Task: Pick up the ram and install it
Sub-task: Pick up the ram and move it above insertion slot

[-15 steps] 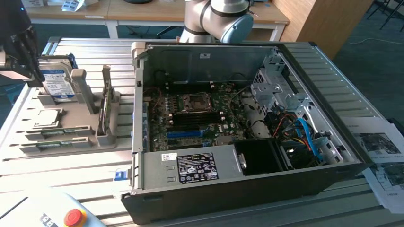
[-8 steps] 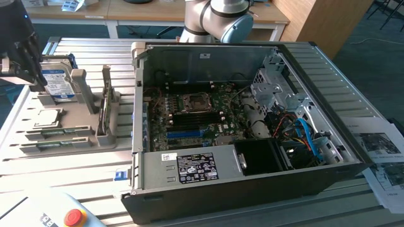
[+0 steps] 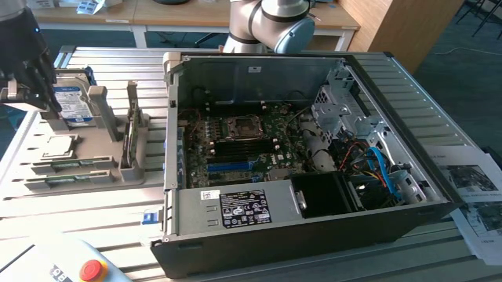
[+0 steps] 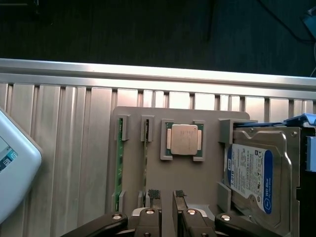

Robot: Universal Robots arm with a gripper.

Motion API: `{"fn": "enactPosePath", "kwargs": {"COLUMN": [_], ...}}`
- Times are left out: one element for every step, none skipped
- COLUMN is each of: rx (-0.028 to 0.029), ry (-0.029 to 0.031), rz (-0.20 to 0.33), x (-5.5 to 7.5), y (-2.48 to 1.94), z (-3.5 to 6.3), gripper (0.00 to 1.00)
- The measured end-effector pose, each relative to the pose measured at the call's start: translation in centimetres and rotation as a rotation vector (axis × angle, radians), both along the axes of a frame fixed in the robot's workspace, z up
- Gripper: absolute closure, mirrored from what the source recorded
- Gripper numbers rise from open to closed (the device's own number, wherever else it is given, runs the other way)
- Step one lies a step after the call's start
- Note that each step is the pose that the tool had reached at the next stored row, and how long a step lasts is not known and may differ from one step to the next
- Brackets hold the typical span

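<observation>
Open room above the ram sticks (image 4: 119, 158); the hard drive (image 4: 256, 173) rises nearby.

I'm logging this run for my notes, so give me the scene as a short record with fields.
gripper: open, empty, above the grey holder
ram: two sticks on edge in holder slots, untouched
processor chip: in holder, between ram and hard drive
computer case: open, motherboard exposed

Ram (image 3: 74, 163) (image 4: 118, 163), two sticks: thin green circuit boards, each standing on its long edge in a grey holder (image 3: 102, 132) slot, parallel, side by side; left-middle of exterior view.
</observation>
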State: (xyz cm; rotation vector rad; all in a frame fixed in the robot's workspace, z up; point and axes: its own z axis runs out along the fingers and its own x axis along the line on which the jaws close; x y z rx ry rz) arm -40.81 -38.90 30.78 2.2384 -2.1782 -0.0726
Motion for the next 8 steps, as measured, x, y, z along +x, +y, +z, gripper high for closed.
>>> {"fn": "enactPosePath", "kwargs": {"rx": [0.0000, 0.0000, 0.0000, 0.0000, 0.0000, 0.0000, 0.0000, 0.0000], "ry": [-0.0001, 0.0000, 0.0000, 0.0000, -0.0001, -0.0001, 0.0000, 0.0000], "rz": [0.000, 0.000, 0.000, 0.000, 0.000, 0.000, 0.000, 0.000], "x": [0.0, 0.0, 0.0, 0.0, 0.0, 0.0, 0.0, 0.0], "y": [0.00, -0.01, -0.02, -0.02, -0.03, -0.03, -0.04, -0.04], "z": [-0.16, -0.31, -0.46, -0.61, -0.77, -0.92, -1.06, -1.20], "gripper": [0.76, 0.76, 0.76, 0.76, 0.76, 0.76, 0.76, 0.76]}}
